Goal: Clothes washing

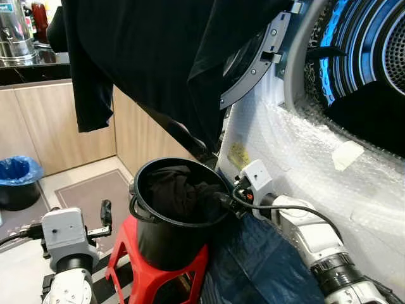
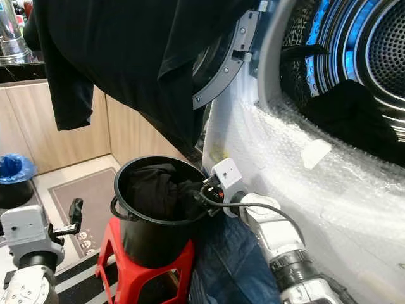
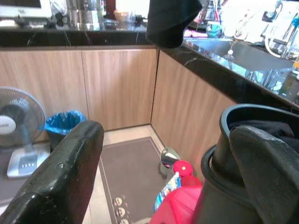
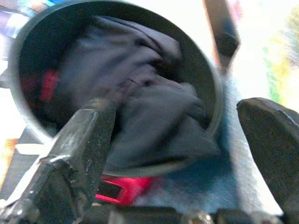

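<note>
Nearest you, at 7 o'clock, your left gripper (image 1: 104,215) hangs idle beside the stool (image 1: 130,253), fingers spread wide and holding nothing; its wrist view looks past the bucket (image 3: 243,154) toward the cabinets. Your right gripper (image 1: 226,199) sits at the bucket's rim at about 3 o'clock of its mouth, fingers (image 4: 79,140) well apart and empty, aimed across the opening. The dark clothes (image 1: 180,190) lie bunched inside the bucket, straight ahead of those fingers and slightly below, with no clear long axis, so the right arm is plainly the nearer one; you would likely need to dip down and in before closing. Beyond, at 12 o'clock, a black garment (image 1: 158,57) hangs across the washer door (image 1: 256,69), and at 2 o'clock the drum (image 1: 361,57) stands open.
</note>
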### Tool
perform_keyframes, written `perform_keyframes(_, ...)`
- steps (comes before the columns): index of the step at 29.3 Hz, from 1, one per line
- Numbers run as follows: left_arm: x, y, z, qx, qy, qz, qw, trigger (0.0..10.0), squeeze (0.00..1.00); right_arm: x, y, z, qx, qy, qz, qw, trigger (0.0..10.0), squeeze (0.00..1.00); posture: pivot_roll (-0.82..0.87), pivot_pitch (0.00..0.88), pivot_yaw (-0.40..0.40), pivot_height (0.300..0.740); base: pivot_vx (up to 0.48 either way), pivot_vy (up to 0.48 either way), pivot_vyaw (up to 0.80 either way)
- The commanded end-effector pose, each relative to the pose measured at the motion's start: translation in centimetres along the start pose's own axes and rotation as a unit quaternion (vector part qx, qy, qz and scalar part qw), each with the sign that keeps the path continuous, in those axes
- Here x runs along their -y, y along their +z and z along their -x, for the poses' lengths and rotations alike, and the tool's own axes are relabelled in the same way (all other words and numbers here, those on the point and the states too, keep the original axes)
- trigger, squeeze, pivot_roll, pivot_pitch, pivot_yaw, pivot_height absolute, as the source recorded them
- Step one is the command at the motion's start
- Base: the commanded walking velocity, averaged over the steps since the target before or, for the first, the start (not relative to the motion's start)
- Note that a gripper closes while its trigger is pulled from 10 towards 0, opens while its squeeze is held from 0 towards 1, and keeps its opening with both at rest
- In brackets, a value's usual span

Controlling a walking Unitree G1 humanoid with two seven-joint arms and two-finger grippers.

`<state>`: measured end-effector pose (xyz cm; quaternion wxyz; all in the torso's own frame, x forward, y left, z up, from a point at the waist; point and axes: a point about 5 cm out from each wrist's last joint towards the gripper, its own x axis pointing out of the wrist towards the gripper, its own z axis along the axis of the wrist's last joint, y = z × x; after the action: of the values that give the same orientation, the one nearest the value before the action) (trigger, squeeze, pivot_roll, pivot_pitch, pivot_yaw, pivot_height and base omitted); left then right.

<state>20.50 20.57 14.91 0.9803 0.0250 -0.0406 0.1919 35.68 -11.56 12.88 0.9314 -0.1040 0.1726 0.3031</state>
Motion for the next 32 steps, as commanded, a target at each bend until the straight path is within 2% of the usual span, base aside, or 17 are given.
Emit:
perform_keyframes(1, 0.4, 0.4, 0.6, 0.004, 0.004, 0.001, 1.000, 10.0, 0.00, 0.7, -0.3, -0.2, -0.014, -0.031, 0.011, 0.999, 10.0, 0.00, 0.28, 0.030, -0.262, 0.740, 0.000, 0.000, 0.00)
perform_keyframes(4, 0.4, 0.5, 1.2, 0.001, 0.016, 0.003, 1.000, 10.0, 0.00, 0.6, -0.8, -0.9, -0.039, -0.058, 0.009, 0.998, 10.0, 0.00, 0.29, 0.049, -0.285, 0.740, 0.000, 0.000, 0.00)
perform_keyframes(6, 0.4, 0.6, 2.0, -0.005, 0.028, 0.005, 1.000, 10.0, 0.00, -0.2, -1.8, -1.9, -0.059, -0.097, 0.003, 0.994, 10.0, 0.00, 0.30, 0.061, -0.297, 0.740, 0.000, 0.000, 0.00)
perform_keyframes(12, 0.7, 0.8, 2.7, -0.007, 0.021, 0.007, 1.000, 10.0, 0.00, -1.0, -2.5, -2.4, -0.073, -0.118, 0.000, 0.990, 10.0, 0.00, 0.31, 0.081, -0.304, 0.740, 0.000, 0.000, 0.00)
perform_keyframes(17, 1.2, 1.6, 3.6, -0.002, -0.001, -0.003, 1.000, 10.0, 0.00, -2.4, -2.8, -3.0, -0.060, -0.109, -0.044, 0.991, 10.0, 0.00, 0.32, 0.127, -0.298, 0.740, 0.000, 0.000, 0.00)
perform_keyframes(19, 1.3, 1.9, 3.9, -0.004, -0.005, 0.001, 1.000, 10.0, 0.00, -2.9, -2.1, -3.4, -0.036, -0.103, -0.071, 0.991, 10.0, 0.00, 0.32, 0.153, -0.290, 0.740, 0.000, 0.000, 0.00)
perform_keyframes(22, 1.3, 2.0, 4.1, -0.005, -0.009, 0.003, 1.000, 10.0, 0.00, -3.1, -1.7, -3.5, -0.022, -0.099, -0.086, 0.991, 10.0, 0.00, 0.32, 0.156, -0.288, 0.740, 0.000, 0.000, 0.00)
perform_keyframes(23, 1.3, 2.2, 4.3, -0.007, -0.011, 0.001, 1.000, 10.0, 0.00, -3.5, -1.1, -3.7, -0.008, -0.095, -0.113, 0.989, 10.0, 0.00, 0.32, 0.168, -0.282, 0.740, 0.000, 0.000, 0.00)
perform_keyframes(24, 1.3, 2.2, 4.3, -0.007, -0.011, 0.001, 1.000, 10.0, 0.00, -3.5, -1.1, -3.7, -0.008, -0.095, -0.113, 0.989, 10.0, 0.00, 0.32, 0.168, -0.282, 0.740, 0.000, 0.000, 0.00)
perform_keyframes(27, 1.2, 2.6, 4.6, -0.012, -0.017, -0.003, 1.000, 10.0, 0.00, -4.9, 0.6, -4.0, 0.042, -0.067, -0.171, 0.982, 10.0, 0.00, 0.31, 0.209, -0.262, 0.740, 0.000, 0.000, 0.00)
perform_keyframes(32, 1.1, 2.8, 4.9, -0.018, -0.020, -0.006, 1.000, 10.0, 0.00, -6.1, 2.3, -4.1, 0.084, -0.043, -0.200, 0.975, 10.0, 0.00, 0.31, 0.234, -0.248, 0.740, 0.000, 0.000, 0.00)
